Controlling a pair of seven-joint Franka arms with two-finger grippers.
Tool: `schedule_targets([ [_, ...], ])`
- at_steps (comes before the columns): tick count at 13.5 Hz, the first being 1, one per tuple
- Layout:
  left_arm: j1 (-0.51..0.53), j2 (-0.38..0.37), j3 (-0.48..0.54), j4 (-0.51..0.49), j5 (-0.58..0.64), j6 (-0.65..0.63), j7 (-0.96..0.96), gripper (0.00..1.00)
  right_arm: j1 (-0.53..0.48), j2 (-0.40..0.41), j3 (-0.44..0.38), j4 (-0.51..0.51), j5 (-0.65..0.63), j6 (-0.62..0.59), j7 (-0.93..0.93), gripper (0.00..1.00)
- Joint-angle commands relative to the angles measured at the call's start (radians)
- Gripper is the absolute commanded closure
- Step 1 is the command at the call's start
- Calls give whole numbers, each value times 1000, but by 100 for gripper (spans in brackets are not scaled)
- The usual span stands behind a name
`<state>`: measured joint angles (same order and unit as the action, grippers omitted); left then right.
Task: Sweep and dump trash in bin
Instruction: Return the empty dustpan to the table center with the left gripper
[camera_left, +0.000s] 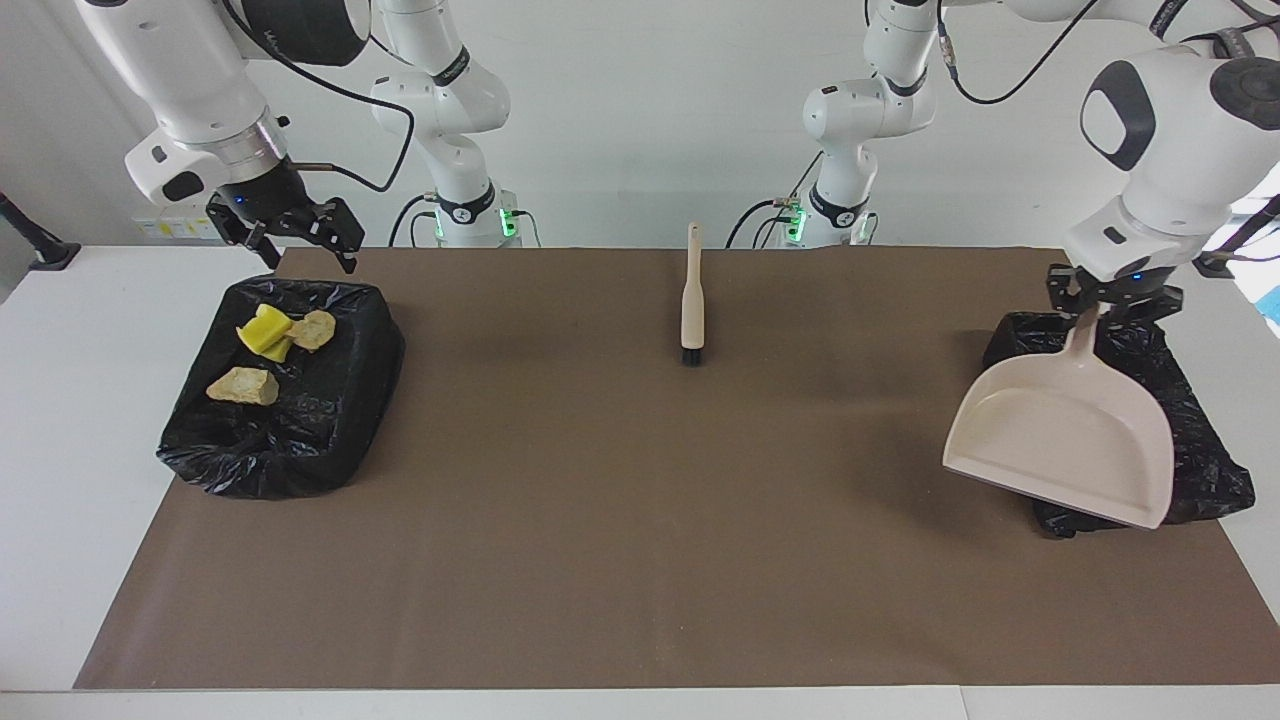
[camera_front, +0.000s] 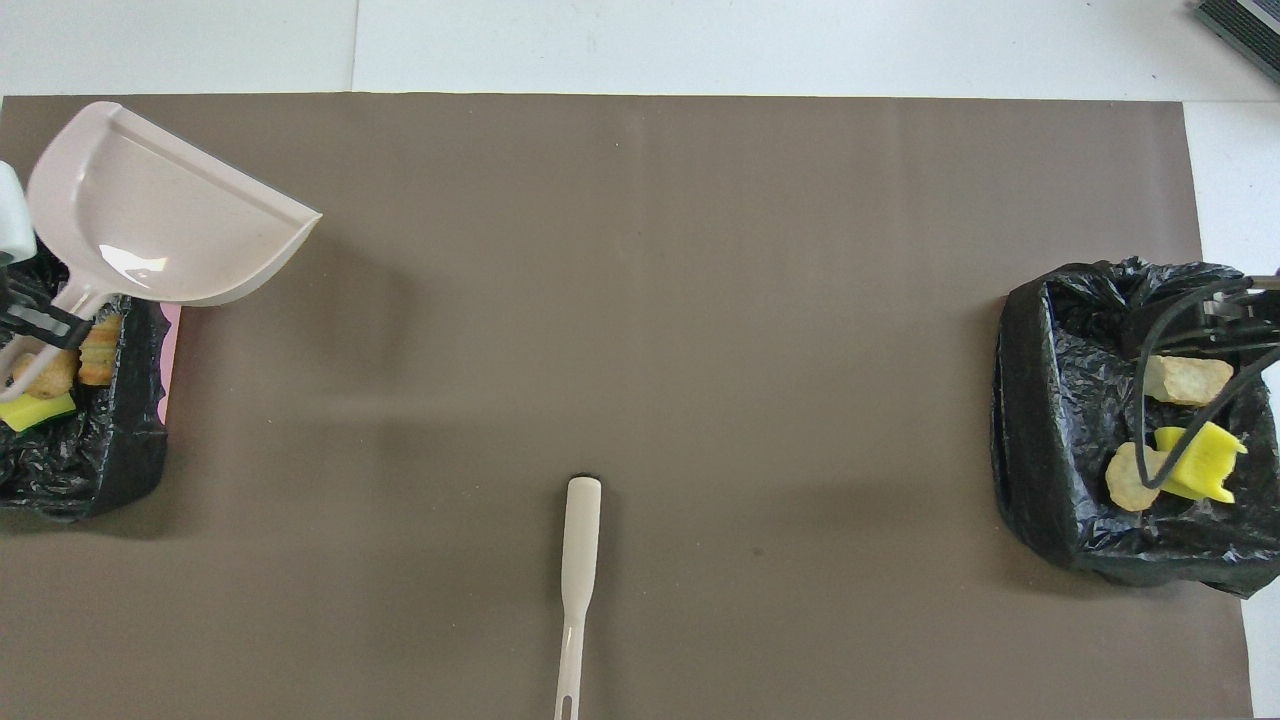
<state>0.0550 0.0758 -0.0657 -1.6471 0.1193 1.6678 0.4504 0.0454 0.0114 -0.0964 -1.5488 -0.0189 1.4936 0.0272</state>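
The left gripper hangs over the black-lined bin at the left arm's end of the tabletop, its fingers pinched on the handle of the beige dustpan. The dustpan slopes down from those fingers, its open mouth over the bin's edge and the brown mat. In the overhead view, under and just beside the clamped handle, three pieces of trash lie in this bin: a beige rock-like lump, an orange-brown bread-like lump and a yellow sponge block.

The right gripper hovers with its fingers spread and holding nothing, over the other black-lined bin at the right arm's end. Below those fingers, inside that bin, lie yellow sponge blocks touching a beige lump, and a second beige lump a little apart.

The beige brush lies on the mat between the two bins, well apart from both sets of fingers, black bristles pointing away from the robots.
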Motion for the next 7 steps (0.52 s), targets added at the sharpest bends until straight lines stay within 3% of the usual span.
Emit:
schedule_targets([
  [1,-122,-143,18,-215,-87,91,-190,100,-10,-8,3,-13,20,-3,-16,0],
  [4,-256,-142,18,-269,-142,125,-379,100,-10,-8,3,-13,20,-3,-16,0],
  [7,-439,-125,18,-333,-181,290,-669,100,-10,-10,3,-13,20,-3,-16,0],
])
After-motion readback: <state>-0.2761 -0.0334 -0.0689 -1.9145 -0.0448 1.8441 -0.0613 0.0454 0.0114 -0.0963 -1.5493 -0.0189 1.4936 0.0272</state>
